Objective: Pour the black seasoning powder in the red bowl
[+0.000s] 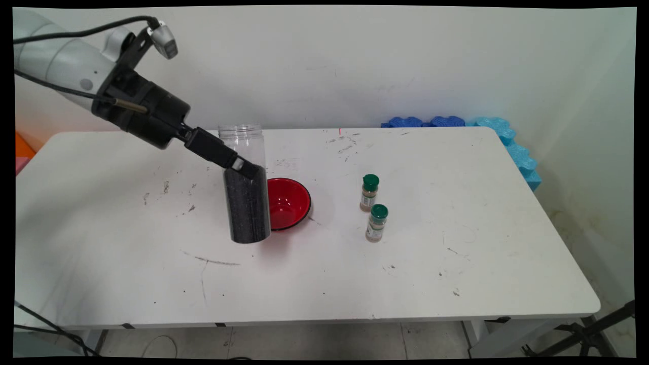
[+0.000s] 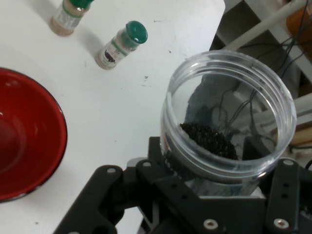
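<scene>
The claw (image 1: 242, 167) comes in from the upper left and is clamped on a clear plastic jar (image 1: 247, 187), pinching it at about mid-height where the dark fill begins. The jar is open-mouthed, with no lid in sight, and its lower part is packed with black granules (image 2: 209, 140). In the main view it stands close to upright, leaning only slightly, and I can't tell whether its base rests on the bench (image 1: 456, 253) or hangs just above it. A side grip like this keeps the mouth facing up, so the grains stay put (they lie heaped against one wall in the hand view).

Just beside the jar, on its right, sits a red bowl (image 1: 289, 203), partly hidden behind the jar's dark body and looking empty. Further right, well apart from the bowl, two small spice bottles with green caps stand upright: the rear spice bottle (image 1: 369, 192) and the front spice bottle (image 1: 376, 223), near one another but not touching.

Room to move: bare bench stretches in front of and left of the jar, and the near edge is well away. Beyond the far right corner, blue foam mats (image 1: 507, 139) lean by the wall.
</scene>
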`<state>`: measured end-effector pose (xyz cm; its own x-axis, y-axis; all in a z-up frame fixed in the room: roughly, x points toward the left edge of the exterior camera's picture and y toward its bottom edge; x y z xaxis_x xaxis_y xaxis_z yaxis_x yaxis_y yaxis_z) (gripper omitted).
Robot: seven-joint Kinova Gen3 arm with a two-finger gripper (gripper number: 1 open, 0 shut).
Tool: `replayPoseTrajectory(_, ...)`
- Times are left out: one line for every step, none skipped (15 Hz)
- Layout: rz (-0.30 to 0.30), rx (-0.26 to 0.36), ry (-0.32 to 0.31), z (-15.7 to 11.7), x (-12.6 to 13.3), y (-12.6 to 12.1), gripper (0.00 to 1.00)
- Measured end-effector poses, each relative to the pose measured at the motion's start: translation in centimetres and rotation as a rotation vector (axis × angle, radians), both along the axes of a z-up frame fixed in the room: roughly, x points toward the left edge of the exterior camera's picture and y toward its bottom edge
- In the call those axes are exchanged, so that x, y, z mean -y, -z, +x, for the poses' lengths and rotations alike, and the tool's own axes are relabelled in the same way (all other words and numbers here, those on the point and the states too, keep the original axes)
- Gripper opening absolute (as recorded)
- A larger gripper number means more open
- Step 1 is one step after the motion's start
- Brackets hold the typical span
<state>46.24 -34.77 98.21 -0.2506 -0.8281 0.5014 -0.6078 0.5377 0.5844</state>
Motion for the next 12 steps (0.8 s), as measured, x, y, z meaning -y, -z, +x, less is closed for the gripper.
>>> replayPoseTrajectory(0.026, -0.009, -0.018, 0.0, 0.0, 0.3, 0.0)
replayPoseTrajectory(0.052, -0.018, -0.036, -0.1, 0.1, 0.6, 0.0)
replayPoseTrajectory(0.073, -0.024, -0.053, -0.2, 0.1, 0.8, 0.0)
replayPoseTrajectory(0.095, -0.029, -0.076, -0.2, 0.1, 1.2, 0.0)
replayPoseTrajectory(0.117, -0.034, -0.096, -0.3, 0.1, 1.5, 0.0)
replayPoseTrajectory(0.133, -0.037, -0.111, -0.3, 0.1, 1.8, 0.0)
replayPoseTrajectory(0.149, -0.04, -0.124, -0.4, 0.1, 2.2, 0.0)
replayPoseTrajectory(0.165, -0.043, -0.136, -0.5, 0.1, 2.5, 0.0)
replayPoseTrajectory(0.179, -0.048, -0.149, -0.5, 0.1, 2.8, 0.0)
replayPoseTrajectory(0.197, -0.055, -0.167, -0.6, 0.1, 3.1, 0.0)
replayPoseTrajectory(0.223, -0.065, -0.191, -0.7, 0.1, 3.4, 0.0)
replayPoseTrajectory(0.247, -0.075, -0.213, -0.7, 0.1, 3.7, 0.0)
